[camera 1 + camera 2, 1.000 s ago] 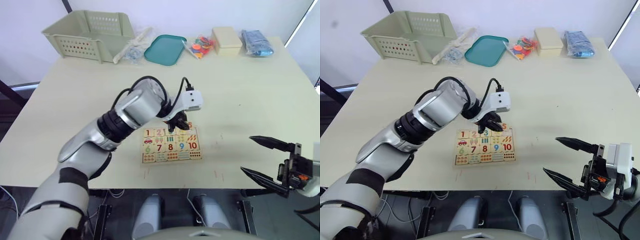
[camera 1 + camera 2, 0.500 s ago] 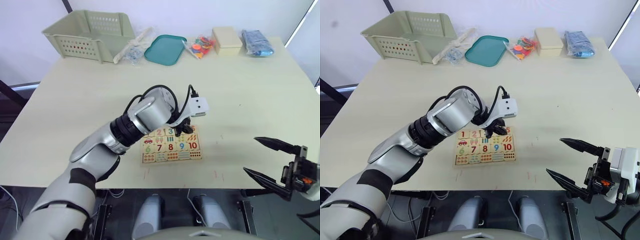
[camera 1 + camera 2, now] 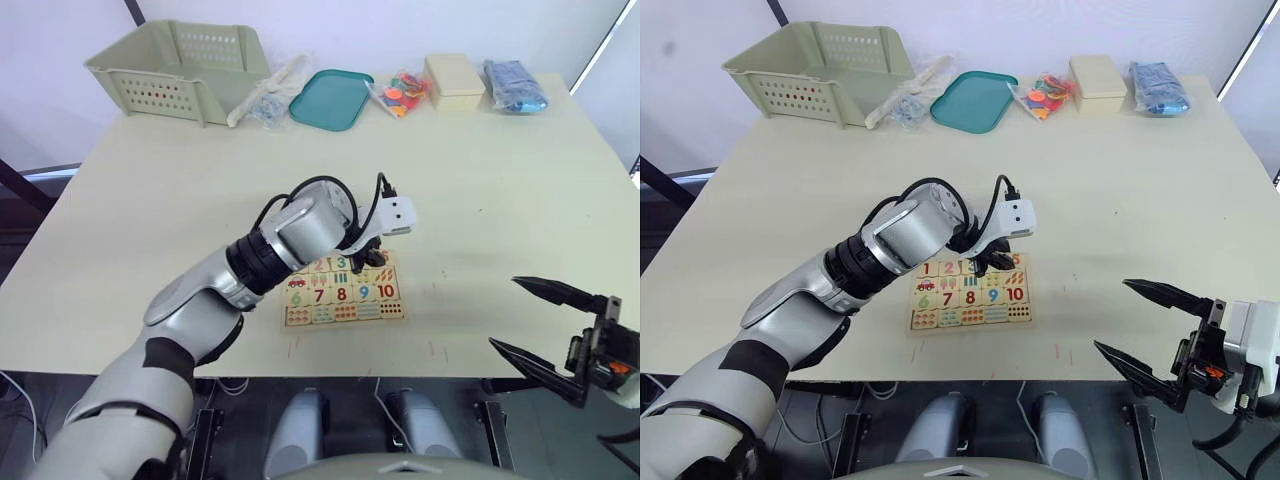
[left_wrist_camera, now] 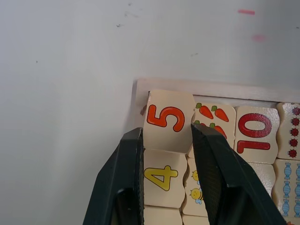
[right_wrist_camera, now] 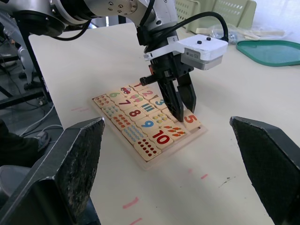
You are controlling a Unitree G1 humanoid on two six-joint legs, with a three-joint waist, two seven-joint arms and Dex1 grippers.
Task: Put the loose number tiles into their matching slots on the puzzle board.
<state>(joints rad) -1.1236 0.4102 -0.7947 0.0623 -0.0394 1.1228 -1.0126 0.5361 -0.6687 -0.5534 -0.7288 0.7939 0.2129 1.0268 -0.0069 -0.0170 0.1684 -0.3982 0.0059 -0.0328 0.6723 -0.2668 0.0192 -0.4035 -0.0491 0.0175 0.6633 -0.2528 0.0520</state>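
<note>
The puzzle board point(image 3: 344, 321) lies near the table's front edge, its grid filled with numbered tiles. My left gripper point(image 3: 362, 262) reaches down onto the board's far right corner. In the left wrist view its fingers point(image 4: 133, 154) press both sides of the number 5 tile point(image 4: 166, 117), which sits slightly tilted at the corner slot by the rim point(image 4: 140, 89). The 4 tile point(image 4: 161, 176) lies seated beside it, and tiles 1, 2 and 3 point(image 3: 948, 267) fill the same row. My right gripper point(image 3: 503, 311) hangs open, over the table's front right part, holding nothing.
Along the far edge stand a green basket point(image 3: 180, 65), a clear bag point(image 3: 265, 95), a teal tray point(image 3: 330, 98), a heap of bright plastic pieces point(image 3: 400, 92), a beige box point(image 3: 453, 80) and a blue packet point(image 3: 513, 85).
My left gripper came down and to the right with the 5 tile onto the board's corner, then held almost still. The right gripper shifted slightly.
</note>
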